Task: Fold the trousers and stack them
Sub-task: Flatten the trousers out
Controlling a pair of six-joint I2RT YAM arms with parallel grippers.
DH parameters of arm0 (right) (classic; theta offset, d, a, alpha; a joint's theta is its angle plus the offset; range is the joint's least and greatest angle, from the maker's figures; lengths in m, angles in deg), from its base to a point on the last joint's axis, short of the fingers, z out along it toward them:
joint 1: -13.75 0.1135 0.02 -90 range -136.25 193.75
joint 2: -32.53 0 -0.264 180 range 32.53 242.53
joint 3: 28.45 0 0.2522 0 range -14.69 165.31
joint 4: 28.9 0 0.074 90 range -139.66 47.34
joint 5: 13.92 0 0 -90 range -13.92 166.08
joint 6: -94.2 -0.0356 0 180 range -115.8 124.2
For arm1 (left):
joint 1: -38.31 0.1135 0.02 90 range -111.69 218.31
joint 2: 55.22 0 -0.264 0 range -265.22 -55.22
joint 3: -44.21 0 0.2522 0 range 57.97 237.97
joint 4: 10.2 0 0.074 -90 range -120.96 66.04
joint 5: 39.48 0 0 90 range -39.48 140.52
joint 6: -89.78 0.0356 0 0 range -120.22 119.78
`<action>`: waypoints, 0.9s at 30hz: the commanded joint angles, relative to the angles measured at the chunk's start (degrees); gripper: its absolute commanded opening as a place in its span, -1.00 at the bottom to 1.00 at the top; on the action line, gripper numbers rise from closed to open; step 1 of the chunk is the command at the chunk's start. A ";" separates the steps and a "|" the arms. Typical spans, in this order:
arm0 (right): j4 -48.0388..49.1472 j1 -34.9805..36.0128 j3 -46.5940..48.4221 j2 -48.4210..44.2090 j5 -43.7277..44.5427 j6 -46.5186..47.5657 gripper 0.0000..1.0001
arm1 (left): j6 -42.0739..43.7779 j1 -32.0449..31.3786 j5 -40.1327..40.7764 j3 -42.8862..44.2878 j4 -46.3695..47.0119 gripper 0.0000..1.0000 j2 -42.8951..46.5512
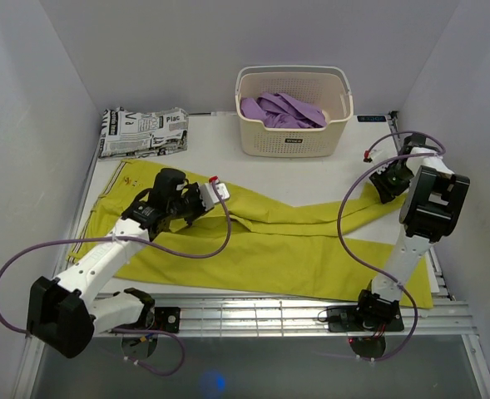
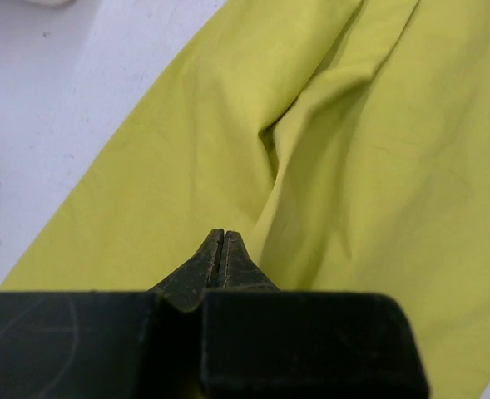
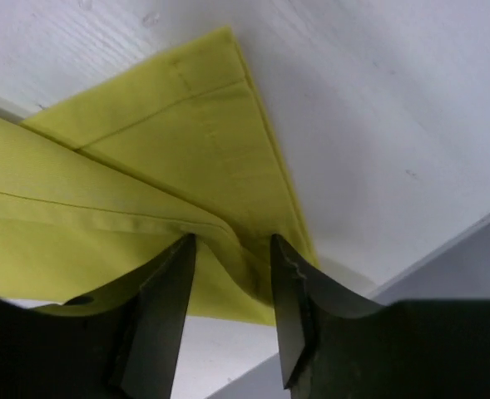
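White-and-black arms (image 1: 95, 262) trail looping purple cables (image 1: 339, 219).

left hand (image 2: 222, 236): fingers together; trousers (image 2: 378, 166): creased beneath; table (image 2: 78, 91): white

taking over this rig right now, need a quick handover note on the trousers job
Left hand: shut, tips well above the trousers, left of their middle; cannot tell whether cloth is pinched.
Right hand: open, jaws either side of a leg-hem fold near the table's right edge.
Trousers: stretched lengthwise across the table, rumpled in the middle.
Basket with purple garment at the back; newspaper-print garment back left.
Done: laid out, no neat fold visible.
Left: fold, then stack.
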 commanded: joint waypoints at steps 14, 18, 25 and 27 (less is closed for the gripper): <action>-17.17 -0.70 2.98 -13.49 -2.68 5.79 0.27 | -5.69 0.94 -7.62 16.33 -3.98 -0.25 -16.74; -17.08 -1.67 1.39 -13.76 -1.00 8.96 0.81 | -5.00 0.50 -7.01 29.16 -8.90 -0.03 -28.25; -9.18 -3.34 0.17 -9.55 5.41 13.79 0.87 | 2.55 -0.82 -5.60 42.62 -15.04 0.03 -44.08; -7.33 -3.43 0.16 -8.40 6.03 15.72 0.93 | 4.49 -1.52 -6.31 44.21 -16.37 0.02 -46.90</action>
